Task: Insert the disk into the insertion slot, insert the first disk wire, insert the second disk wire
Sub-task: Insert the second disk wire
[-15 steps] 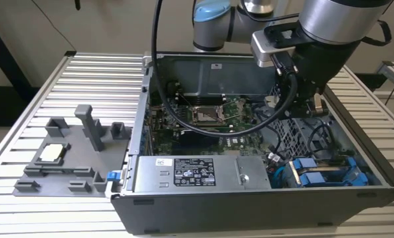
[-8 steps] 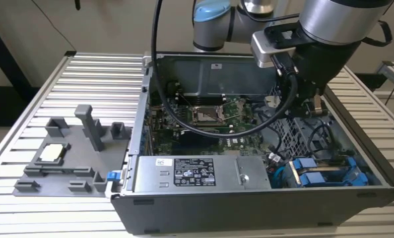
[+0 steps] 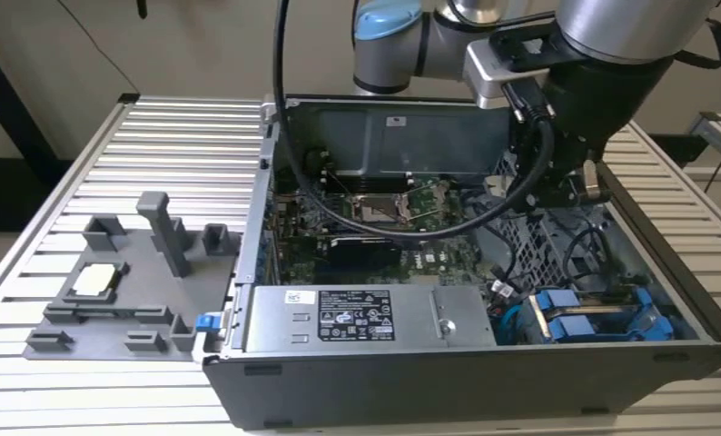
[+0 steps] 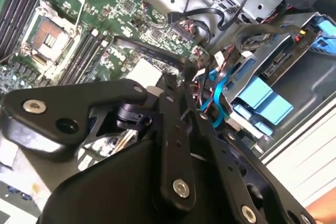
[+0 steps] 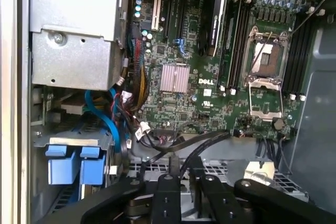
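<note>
You are hovering the gripper (image 3: 575, 193) inside the computer case (image 3: 458, 386), its jaws nearly closed; the disk (image 3: 587, 320) is sitting in the insertion slot (image 3: 518, 320) at the case's near corner, on the exterior view's right. You are seemingly working the wire step; pinching a small connector among the crowded, mostly black cables (image 5: 107, 116) calls for precision.

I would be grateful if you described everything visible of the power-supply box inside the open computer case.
The power-supply box is a silver-grey sheet-metal block with a large black-and-white label on its upward face and a smaller white sticker beside it. It lies flat along the near wall of the open case in the exterior view, beside the blue drive carriers. In the first wrist view its end shows a screw, and a bundle of coloured wires runs down beside it.
</note>
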### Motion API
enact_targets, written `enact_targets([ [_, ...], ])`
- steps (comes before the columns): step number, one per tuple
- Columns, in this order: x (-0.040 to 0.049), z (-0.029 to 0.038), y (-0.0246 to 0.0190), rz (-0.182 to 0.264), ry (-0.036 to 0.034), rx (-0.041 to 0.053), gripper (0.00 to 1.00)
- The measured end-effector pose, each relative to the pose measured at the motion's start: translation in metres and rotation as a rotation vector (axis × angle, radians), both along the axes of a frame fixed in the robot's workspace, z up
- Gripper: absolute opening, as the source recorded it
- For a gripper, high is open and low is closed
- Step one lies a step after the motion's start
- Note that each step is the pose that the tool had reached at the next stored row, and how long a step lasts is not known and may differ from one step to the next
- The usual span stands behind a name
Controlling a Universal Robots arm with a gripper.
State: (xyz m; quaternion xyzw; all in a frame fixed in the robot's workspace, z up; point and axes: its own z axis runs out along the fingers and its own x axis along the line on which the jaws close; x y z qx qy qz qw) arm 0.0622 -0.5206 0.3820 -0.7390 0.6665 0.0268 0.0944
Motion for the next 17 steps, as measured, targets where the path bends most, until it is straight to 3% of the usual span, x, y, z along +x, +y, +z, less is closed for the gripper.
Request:
enact_targets([
  [1, 0.0000, -0.0006, 0.0000, 0.000, 0.0000, -0.0001, 0.23],
  [2, 0.0001, -0.0023, 0.0000, 0.000, -0.0003, -0.0001, 0.29],
  [4, 0.0015, -0.0058, 0.0000, 0.000, -0.0006, -0.0002, 0.29],
  [8, 0.0095, -0.0066, -0.0018, 0.000, 0.0018, -0.0002, 0.29],
  [14, 0.0116, -0.0069, -0.0095, 0.000, 0.0207, -0.0004, 0.29],
  [17, 0.0125, -0.0073, -0.0097, 0.000, 0.0229, -0.0005, 0.29],
])
